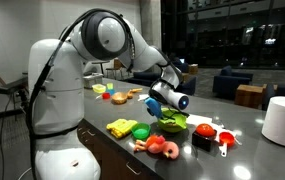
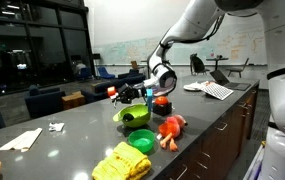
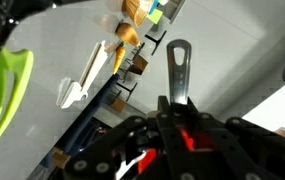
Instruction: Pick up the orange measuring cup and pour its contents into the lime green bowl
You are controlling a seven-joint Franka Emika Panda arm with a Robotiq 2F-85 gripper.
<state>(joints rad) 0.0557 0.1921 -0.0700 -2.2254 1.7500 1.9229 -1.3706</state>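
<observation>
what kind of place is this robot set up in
Probably an office or campus lounge rather than a home: blue armchairs stand behind the long dark counter, a whiteboard covered in writing fills the far wall, and a laptop sits on the counter.

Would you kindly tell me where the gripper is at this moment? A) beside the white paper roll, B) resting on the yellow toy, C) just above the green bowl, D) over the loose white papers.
C: in both exterior views the gripper hangs right over the green bowl, well away from the white paper roll.
</observation>
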